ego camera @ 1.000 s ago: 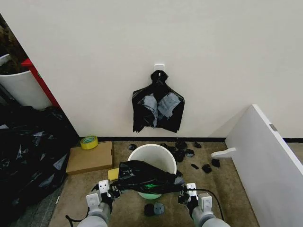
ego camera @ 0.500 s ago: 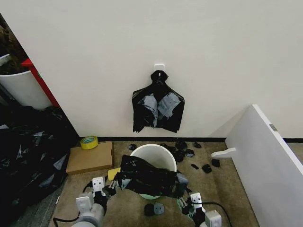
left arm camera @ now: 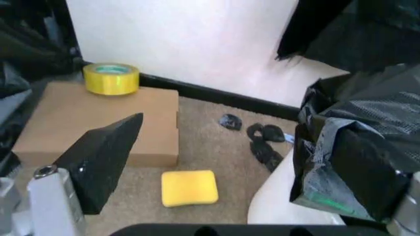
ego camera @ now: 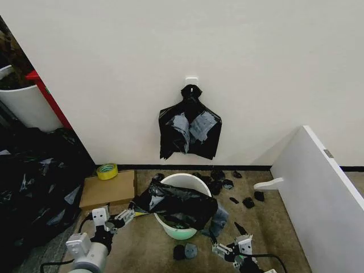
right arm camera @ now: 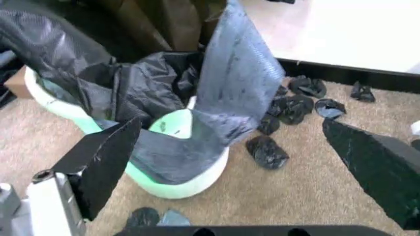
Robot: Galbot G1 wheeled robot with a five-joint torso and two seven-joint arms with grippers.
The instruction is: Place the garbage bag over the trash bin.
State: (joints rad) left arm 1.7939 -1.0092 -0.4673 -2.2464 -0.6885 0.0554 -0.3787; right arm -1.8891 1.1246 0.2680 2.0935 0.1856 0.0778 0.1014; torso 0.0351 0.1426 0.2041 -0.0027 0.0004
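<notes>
Left gripper (ego camera: 121,217) is standing open on the floor side left of the trash bin (ego camera: 183,185), its fingers spread and gripping nothing, though the near finger is sitting just beside the bag's left corner. Right gripper (ego camera: 228,249) is also spread wide, low and near, right of the bin, its left finger right by the plastic. The garbage bag (ego camera: 181,203) is lying draped across the bin's near rim, partly sagging inside, with a flap (right arm camera: 236,83) hanging down the bin's right side; the far rim is uncovered.

Risk, as I judge it: the bag is resting only by its own weight and is not hooked round the whole rim, so it may be slipping into the bin or sliding off the near side. A gripper brushing it on the way past could drag it off.

Against one second ago: both grippers were then close in at the bag's corners, stretching it; now they are parted, higher and farther out, and the bag is slumping onto the rim.
</notes>
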